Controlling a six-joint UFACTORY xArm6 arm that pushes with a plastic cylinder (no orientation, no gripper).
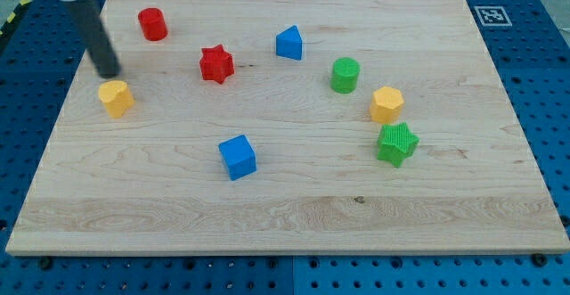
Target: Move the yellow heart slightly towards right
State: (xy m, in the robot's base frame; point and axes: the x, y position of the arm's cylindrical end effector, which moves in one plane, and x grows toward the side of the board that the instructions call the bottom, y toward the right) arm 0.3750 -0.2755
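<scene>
The yellow heart point(116, 97) lies near the board's left edge, in the upper left part of the view. My tip point(109, 73) stands just above it, slightly to its left, very close to its upper edge; I cannot tell whether they touch. The dark rod rises from the tip toward the view's top left corner.
On the wooden board point(294, 215): a red cylinder point(152, 24) at the top left, a red star point(215, 64), a blue triangular block point(289, 43), a green cylinder point(345, 75), a yellow hexagon point(386, 104), a green star point(396, 143), a blue cube point(238, 157).
</scene>
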